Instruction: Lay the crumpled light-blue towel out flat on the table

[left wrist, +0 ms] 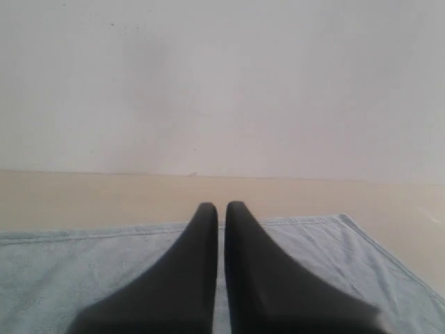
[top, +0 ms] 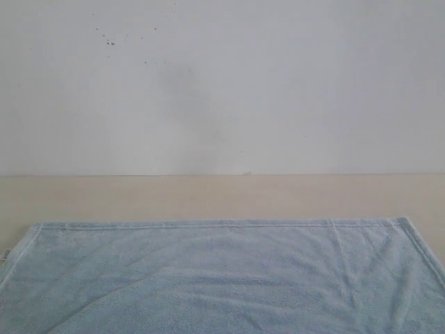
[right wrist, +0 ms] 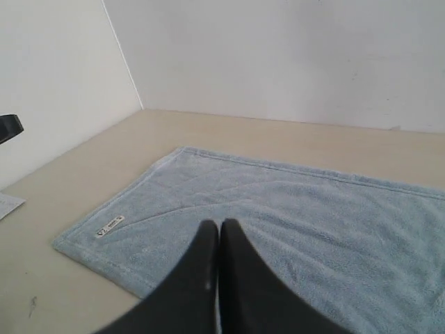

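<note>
1. The towel lies opened out on the table with shallow wrinkles across it. Its far hem runs along the table's back edge, and a bare strip lies between them.
2. My left gripper is over the towel, well back from that far hem. The fingers are pressed together with only a hairline slit at the tips, and they pinch nothing.
3. My right gripper is also above the towel, fingers pressed tight and empty.
4. A small white label sits on the short hem beside 1 towel corner.
</note>
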You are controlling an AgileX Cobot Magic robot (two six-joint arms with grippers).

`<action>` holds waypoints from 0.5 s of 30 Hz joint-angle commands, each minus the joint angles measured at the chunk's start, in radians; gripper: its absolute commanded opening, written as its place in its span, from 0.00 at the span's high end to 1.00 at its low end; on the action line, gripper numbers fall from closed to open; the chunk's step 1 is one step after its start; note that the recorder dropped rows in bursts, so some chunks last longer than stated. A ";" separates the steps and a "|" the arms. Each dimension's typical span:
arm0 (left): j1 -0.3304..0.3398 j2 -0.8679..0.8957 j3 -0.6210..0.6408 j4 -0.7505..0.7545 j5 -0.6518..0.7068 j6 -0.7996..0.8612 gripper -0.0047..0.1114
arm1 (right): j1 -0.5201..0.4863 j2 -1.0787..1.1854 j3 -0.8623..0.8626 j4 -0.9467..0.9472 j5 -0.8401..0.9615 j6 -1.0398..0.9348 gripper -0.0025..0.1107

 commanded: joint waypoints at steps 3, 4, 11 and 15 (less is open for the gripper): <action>-0.002 -0.004 0.003 -0.003 -0.039 -0.010 0.92 | 0.001 -0.003 0.002 0.008 -0.027 0.054 0.98; -0.002 -0.004 0.003 -0.003 -0.039 -0.002 0.92 | 0.001 -0.003 0.002 0.008 -0.039 0.054 0.98; -0.002 -0.004 0.003 -0.003 -0.039 -0.002 0.92 | 0.001 -0.003 0.002 0.008 -0.054 0.054 0.98; -0.002 -0.004 0.003 -0.003 -0.039 -0.002 0.92 | 0.001 -0.003 0.002 0.008 -0.054 0.054 0.98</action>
